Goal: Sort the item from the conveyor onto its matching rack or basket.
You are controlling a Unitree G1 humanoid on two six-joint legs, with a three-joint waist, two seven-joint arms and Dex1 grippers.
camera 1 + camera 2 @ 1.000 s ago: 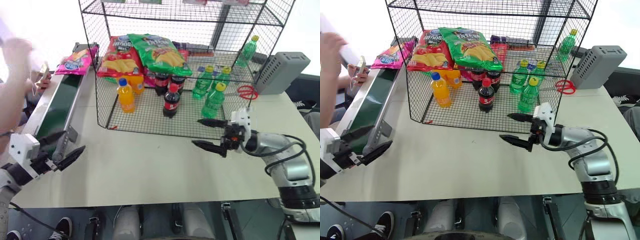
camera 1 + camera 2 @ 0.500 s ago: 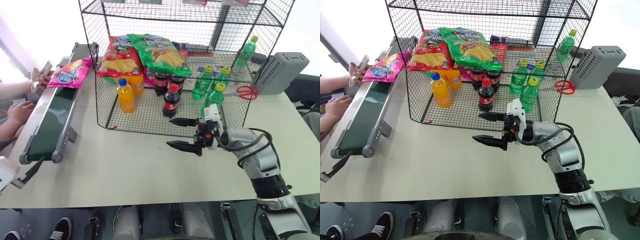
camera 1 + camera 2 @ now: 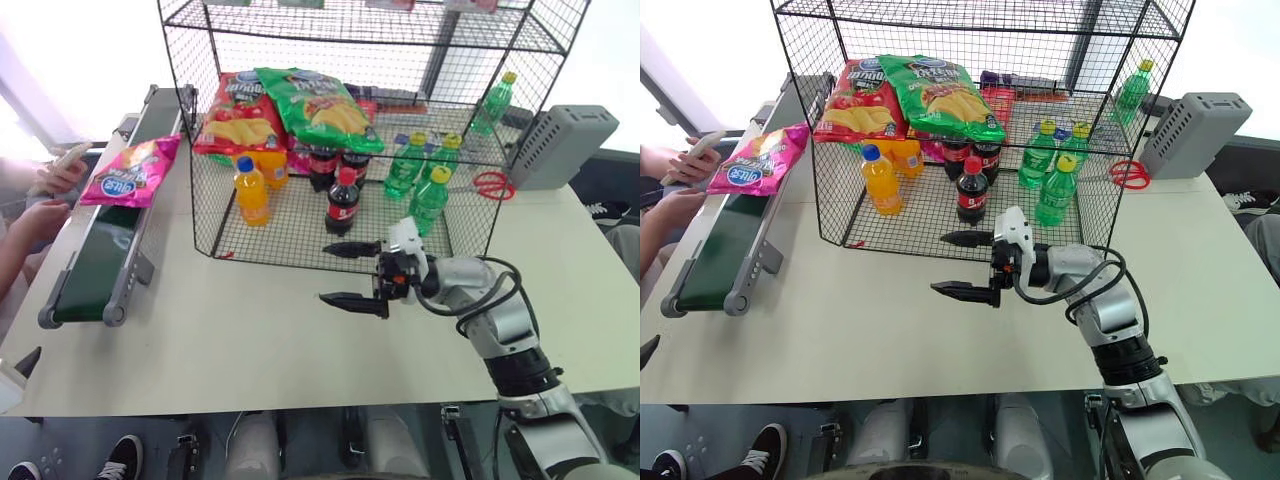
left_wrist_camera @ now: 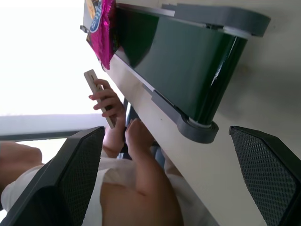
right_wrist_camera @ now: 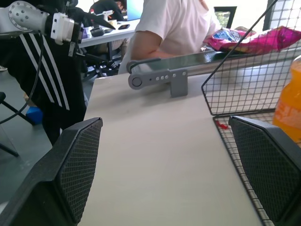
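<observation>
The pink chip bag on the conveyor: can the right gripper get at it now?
Probably yes: the right gripper is open, and bare table lies between it and the pink chip bag on the conveyor; the wire rack stands just beside that path.

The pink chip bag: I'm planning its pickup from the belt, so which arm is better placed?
Probably the left: the pink chip bag rides the conveyor on the robot's left. The open right claw hovers mid-table before the rack.

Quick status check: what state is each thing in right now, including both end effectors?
Pink chip bag: lying on the conveyor belt, not held.
Conveyor: near end bare.
Wire rack: bottom tier stocked with upright bottles, chip bags on the shelf above.
Right end effector: open, empty, in front of the rack.
Left end effector: open, empty, beside the conveyor's end.
</observation>
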